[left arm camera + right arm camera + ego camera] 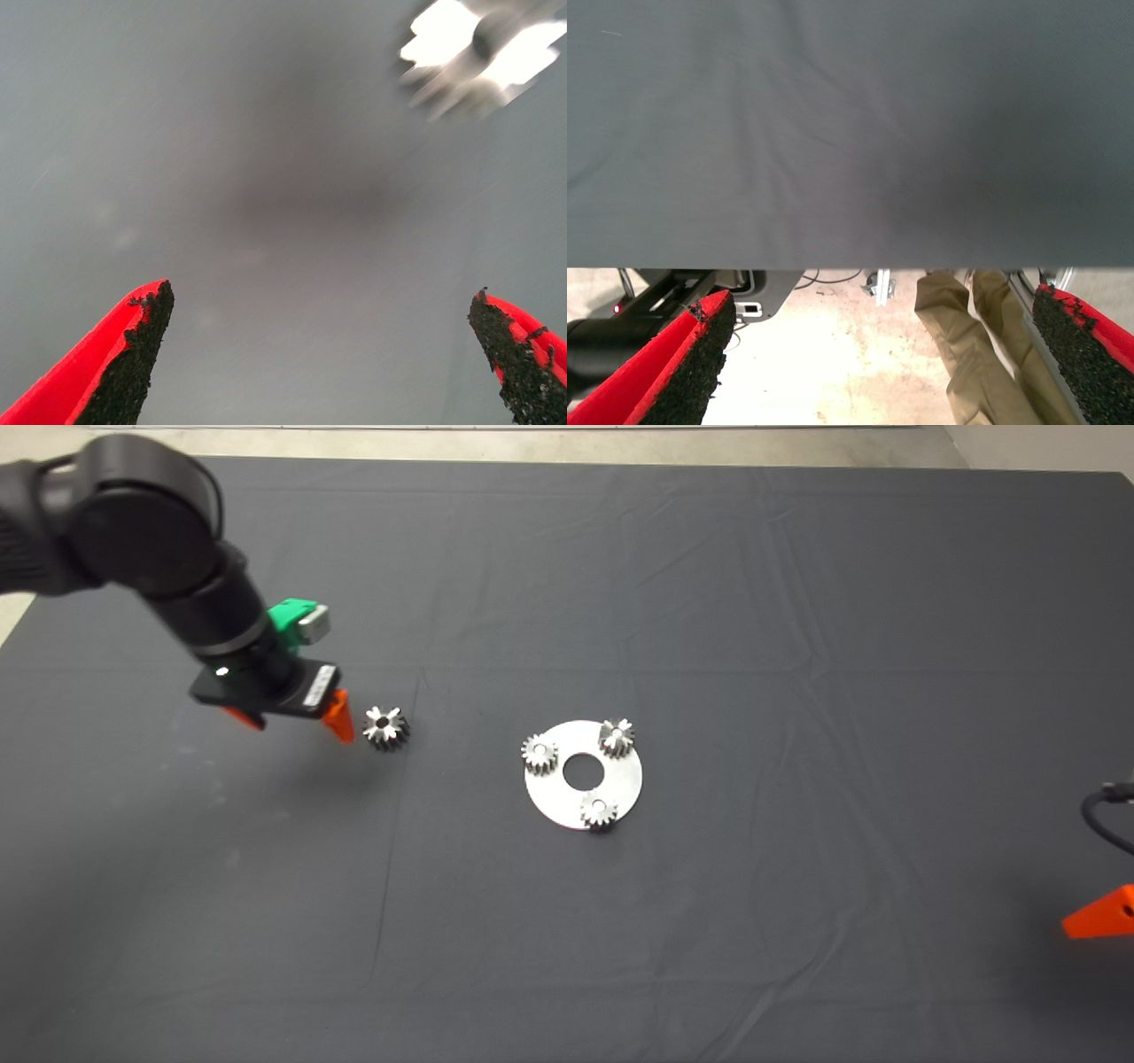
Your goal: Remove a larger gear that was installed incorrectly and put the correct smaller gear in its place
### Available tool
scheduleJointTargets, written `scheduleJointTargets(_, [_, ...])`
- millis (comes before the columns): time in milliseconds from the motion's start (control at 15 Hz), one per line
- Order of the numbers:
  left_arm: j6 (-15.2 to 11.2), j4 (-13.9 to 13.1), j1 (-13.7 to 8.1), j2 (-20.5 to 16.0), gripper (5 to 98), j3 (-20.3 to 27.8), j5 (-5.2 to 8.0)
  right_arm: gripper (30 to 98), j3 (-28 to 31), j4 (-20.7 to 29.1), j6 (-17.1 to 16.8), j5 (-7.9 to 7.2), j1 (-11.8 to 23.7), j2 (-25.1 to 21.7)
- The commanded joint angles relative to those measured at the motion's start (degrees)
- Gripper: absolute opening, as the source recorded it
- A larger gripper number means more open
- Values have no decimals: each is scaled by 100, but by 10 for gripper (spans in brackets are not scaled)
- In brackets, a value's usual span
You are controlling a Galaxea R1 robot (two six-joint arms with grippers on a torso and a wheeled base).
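Larger gear (385, 728) sits alone on mat (709, 584), well apart from disc (567, 808), so looks like it's parked out of the way. Left pincer (292, 722) just beside it, spread wide, holding nothing. Three small gears on disc, guessing smaller gear (616, 737) is seated. Right pincer (1103, 914) idle at surface edge, open, empty.

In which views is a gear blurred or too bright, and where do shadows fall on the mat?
Left wrist view: the larger gear is blurred and overexposed to white glare; a soft dark shadow lies on the mat beside it. Head view: all gears are sharp; a faint shadow lies under the left claw. Right wrist view: no gear; a soft dark shadow on the right part of the mat.
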Motion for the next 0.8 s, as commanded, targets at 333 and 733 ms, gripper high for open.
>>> scheduleJointTargets(333, [-334,-110,-95,-2234,843,2801,266,886,773,-115,-590,-554,70,-1478])
scheduleJointTargets(733, [-1658,-296,-100,-1931,843,3797,213,886,787,76,849,-334,57,404])
